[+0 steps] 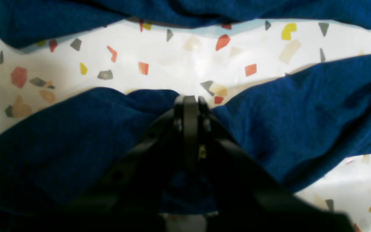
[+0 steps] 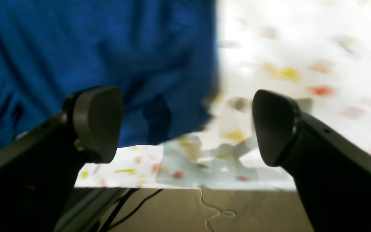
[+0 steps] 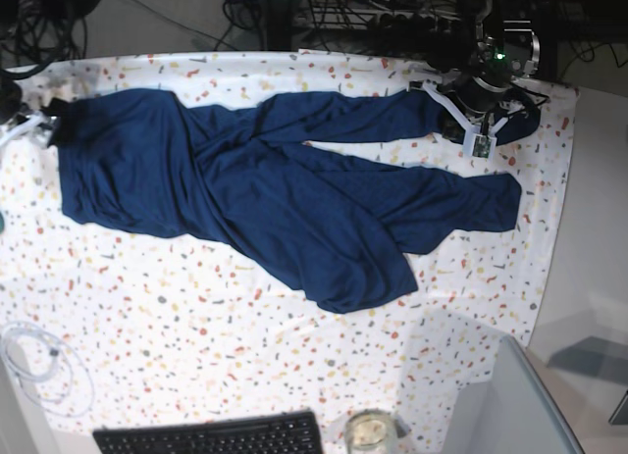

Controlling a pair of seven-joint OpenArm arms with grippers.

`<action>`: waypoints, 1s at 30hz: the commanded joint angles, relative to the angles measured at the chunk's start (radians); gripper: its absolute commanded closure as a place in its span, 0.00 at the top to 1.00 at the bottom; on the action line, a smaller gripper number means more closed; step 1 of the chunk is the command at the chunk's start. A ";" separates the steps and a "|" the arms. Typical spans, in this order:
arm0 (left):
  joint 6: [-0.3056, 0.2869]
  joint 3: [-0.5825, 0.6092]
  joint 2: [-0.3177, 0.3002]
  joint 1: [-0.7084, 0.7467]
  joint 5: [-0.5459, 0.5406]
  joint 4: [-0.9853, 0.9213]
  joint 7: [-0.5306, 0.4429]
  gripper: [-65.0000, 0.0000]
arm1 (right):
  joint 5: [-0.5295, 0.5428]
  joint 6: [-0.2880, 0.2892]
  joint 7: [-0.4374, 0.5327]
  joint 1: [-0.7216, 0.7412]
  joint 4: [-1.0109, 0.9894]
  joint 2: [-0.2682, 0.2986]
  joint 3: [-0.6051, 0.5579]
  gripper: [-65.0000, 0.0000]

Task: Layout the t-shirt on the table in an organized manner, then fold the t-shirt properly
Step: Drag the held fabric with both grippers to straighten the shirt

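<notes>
Currently the t-shirt (image 3: 265, 194) lies twisted across the upper half of the base view on the table (image 3: 196, 327), still in the layout stage by my judgement. Your left gripper (image 1: 190, 100) is pinched closed on a fold of cloth at upper right, presumably to draw that end straight. Your right gripper (image 2: 185, 125) stands wide apart, holding nothing, beside the garment's edge.

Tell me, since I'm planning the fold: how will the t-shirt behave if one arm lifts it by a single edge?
Probably floppy: the t-shirt lies twisted in soft wrinkles across the table. It likely bunches at a pinch, as around the left gripper. Lifted by one edge, the rest would probably drag.
</notes>
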 commanded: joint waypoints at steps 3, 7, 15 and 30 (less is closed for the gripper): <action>0.000 -0.002 -0.004 0.001 -0.004 0.010 -0.006 0.00 | 0.015 0.004 0.014 0.007 0.005 -0.015 0.009 0.92; 0.000 -0.002 -0.002 0.001 -0.004 0.011 -0.006 0.00 | 0.015 0.004 0.019 0.013 -0.061 -0.050 0.003 0.92; 0.000 -0.002 -0.002 0.002 -0.004 0.010 -0.006 0.00 | 0.017 0.009 0.020 0.013 -0.091 -0.058 -0.055 0.81; 0.000 -0.002 -0.005 0.008 -0.004 0.019 -0.006 0.00 | 0.019 0.006 0.011 -0.028 0.025 -0.052 -0.064 0.00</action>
